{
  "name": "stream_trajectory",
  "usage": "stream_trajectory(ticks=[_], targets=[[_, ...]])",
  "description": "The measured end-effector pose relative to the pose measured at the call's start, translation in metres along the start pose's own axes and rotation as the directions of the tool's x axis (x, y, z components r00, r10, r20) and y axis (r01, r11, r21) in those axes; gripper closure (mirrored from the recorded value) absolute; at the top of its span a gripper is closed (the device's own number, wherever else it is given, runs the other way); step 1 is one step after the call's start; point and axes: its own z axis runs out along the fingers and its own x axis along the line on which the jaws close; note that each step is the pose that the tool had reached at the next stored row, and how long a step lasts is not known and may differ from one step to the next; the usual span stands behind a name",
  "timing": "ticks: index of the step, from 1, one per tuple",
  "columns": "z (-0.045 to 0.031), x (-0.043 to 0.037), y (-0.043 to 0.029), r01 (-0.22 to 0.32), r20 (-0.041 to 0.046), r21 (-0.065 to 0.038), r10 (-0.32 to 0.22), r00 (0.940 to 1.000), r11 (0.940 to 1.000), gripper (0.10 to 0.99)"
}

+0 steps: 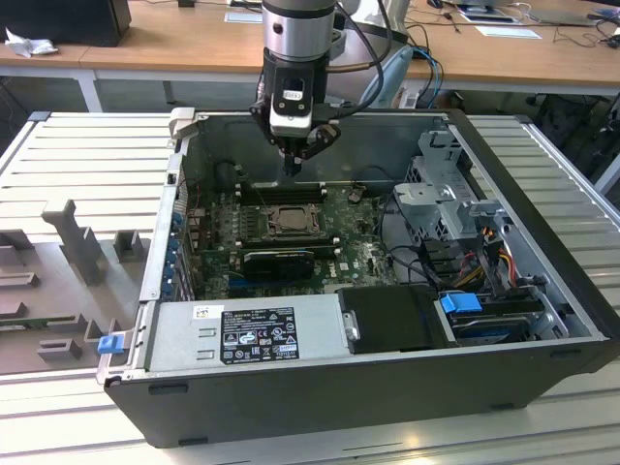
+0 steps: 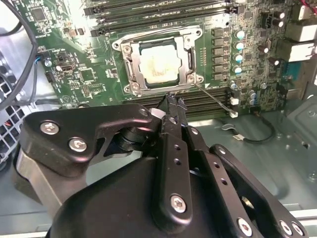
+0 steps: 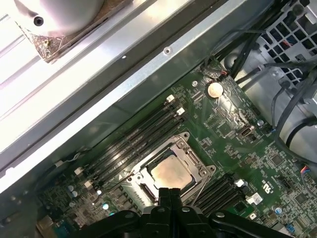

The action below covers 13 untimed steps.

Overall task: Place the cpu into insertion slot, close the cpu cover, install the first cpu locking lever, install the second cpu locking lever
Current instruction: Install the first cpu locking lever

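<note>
The cpu [image 2: 159, 64] lies in the insertion slot [image 1: 289, 221] on the green board, its pale top [image 3: 171, 174] showing through the square opening. The cpu cover [image 2: 134, 67] lies flat over it as a silvery frame. A thin metal rod [image 2: 214, 99] angles away from one corner of the socket. My gripper [image 1: 294, 167] hangs above the board just behind the socket, towards the case's back wall. Its black fingers [image 2: 173, 106] are pressed together with nothing between them, and their tips [image 3: 170, 192] sit close to the socket's edge.
Long black memory slots [image 2: 158, 10] flank the socket. A black card [image 1: 279, 260] sits in front of it, a power supply [image 1: 242, 334] along the near side, and a drive cage [image 1: 441, 194] with cables on the exterior view's right. The case walls [image 1: 165, 223] enclose the board.
</note>
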Motion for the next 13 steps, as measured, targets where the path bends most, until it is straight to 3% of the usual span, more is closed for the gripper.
stream_trajectory(ticks=[13], targets=[[0.0000,0.0000,0.0000,0.114,-0.0058,0.002,-0.114,0.9935,0.9935,0.980]])
